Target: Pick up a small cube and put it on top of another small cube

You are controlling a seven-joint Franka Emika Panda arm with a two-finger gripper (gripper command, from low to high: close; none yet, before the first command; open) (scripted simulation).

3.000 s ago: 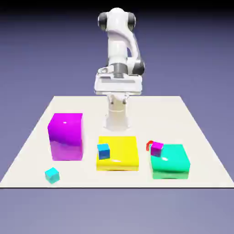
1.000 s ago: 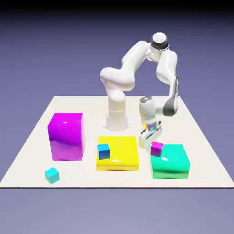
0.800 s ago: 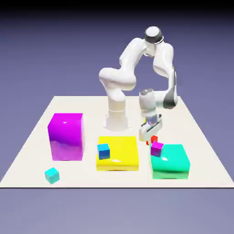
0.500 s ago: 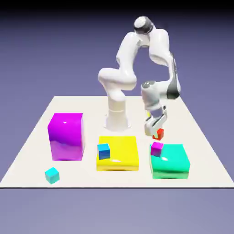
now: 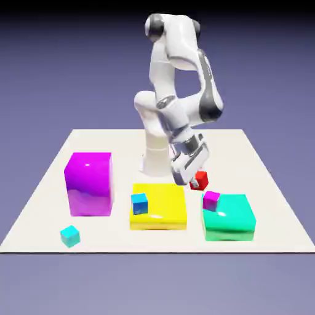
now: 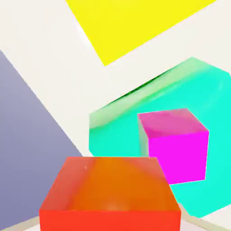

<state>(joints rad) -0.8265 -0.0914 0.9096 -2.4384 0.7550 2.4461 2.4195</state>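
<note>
The end effector (image 5: 193, 176) pinches the small red cube (image 5: 200, 180), now lifted off the counter (image 5: 43, 184) and hanging behind the small magenta cube (image 5: 211, 199) on the teal block (image 5: 231, 218).

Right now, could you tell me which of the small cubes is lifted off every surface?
The small red cube, shut in the hand. The small magenta cube sits on the green block, the small blue cube on the yellow block, the small cyan cube on the table.

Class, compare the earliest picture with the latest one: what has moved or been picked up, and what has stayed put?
The gripper came down behind the teal block, shut on the red cube and lifted it off the table toward the exterior view's left. The magenta cube, blue cube and big blocks stayed put.
</note>
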